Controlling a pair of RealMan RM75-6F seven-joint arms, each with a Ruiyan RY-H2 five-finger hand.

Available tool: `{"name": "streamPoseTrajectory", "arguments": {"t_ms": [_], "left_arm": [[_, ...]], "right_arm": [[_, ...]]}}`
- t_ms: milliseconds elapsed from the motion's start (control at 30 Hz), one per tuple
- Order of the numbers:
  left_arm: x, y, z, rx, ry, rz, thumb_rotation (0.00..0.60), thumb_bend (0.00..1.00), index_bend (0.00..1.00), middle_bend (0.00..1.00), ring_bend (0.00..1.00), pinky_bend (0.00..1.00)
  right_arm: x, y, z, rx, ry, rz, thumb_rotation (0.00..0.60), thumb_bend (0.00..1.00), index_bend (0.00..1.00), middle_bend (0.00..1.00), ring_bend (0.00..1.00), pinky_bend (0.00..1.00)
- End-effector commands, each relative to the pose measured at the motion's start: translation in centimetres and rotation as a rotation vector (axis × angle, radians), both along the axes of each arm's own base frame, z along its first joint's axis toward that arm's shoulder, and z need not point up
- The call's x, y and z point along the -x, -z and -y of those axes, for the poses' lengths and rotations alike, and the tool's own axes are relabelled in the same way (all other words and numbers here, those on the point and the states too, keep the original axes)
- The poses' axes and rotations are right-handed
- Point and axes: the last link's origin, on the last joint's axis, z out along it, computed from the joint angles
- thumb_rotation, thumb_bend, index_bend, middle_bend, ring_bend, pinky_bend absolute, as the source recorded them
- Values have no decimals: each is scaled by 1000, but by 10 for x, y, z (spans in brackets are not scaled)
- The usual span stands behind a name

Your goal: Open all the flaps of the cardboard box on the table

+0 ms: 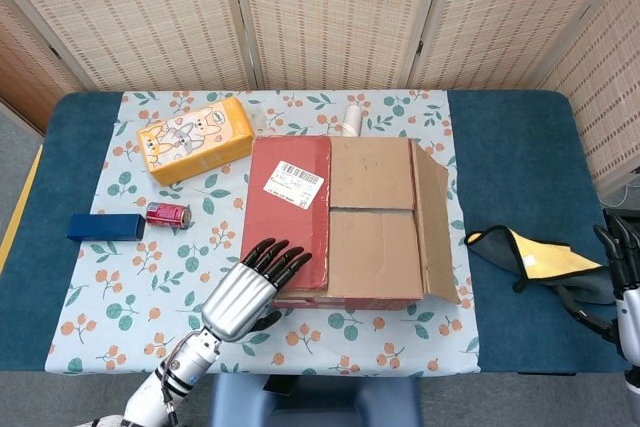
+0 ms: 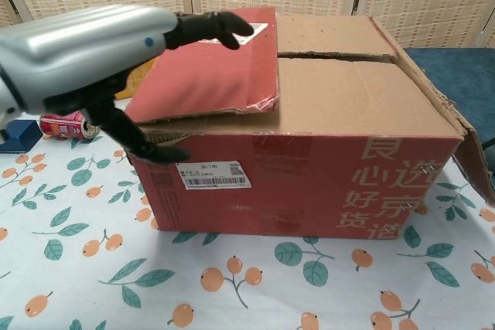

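The cardboard box (image 1: pixel 345 217) stands mid-table, also filling the chest view as box (image 2: pixel 309 183). Its red left flap (image 1: pixel 285 207) lies down over the top, slightly lifted at the near edge. Two brown flaps (image 1: pixel 372 212) lie flat, and the right flap (image 1: pixel 432 222) hangs outward. My left hand (image 1: pixel 250 292) is at the box's near-left corner, fingers (image 2: pixel 216 25) spread above the red flap (image 2: pixel 209 75) and thumb lower against the front wall, holding nothing. My right hand (image 1: pixel 626 282) is at the far right edge, fingers apart, empty.
Left of the box lie an orange tissue box (image 1: pixel 195 139), a red can (image 1: pixel 167 214) and a blue box (image 1: pixel 105 226). A white bottle (image 1: pixel 351 119) stands behind the box. A yellow and black cloth (image 1: pixel 530 257) lies to the right, near my right hand.
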Motion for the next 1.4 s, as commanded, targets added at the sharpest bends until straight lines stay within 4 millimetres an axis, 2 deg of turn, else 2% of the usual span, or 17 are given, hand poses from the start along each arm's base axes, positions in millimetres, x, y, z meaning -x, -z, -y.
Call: {"name": "streamPoseTrajectory", "arguments": {"t_ms": [33,167,433,867,1100,1400], "left_arm": [[-12,2,-5,-22,9,23,600,255,0,161,108,148],[-18,6,-8,-30,18,24,600,339,0,161,108,148],[-23,21,-14,-27,18,8,600,350,0,160,101,147],[-23,24,-22,-105,51,24,600,380,0,161,97,135],[-25,17,-24,-187,79,81,600,382,0,161,81,101],[-21,-3,-28,-322,105,63,600,397,0,161,63,76]], "right_arm": [[4,-3,2,-4,7,3,600,290,0,0,0,0],[6,-6,3,-5,9,9,600,290,0,0,0,0],[8,-12,1,9,-3,26,600,290,0,0,0,0],[7,-15,-7,-15,-4,53,600,290,0,0,0,0],[8,-15,-7,-13,1,54,600,290,0,0,0,0],[8,-13,-7,-19,2,52,600,290,0,0,0,0]]}}
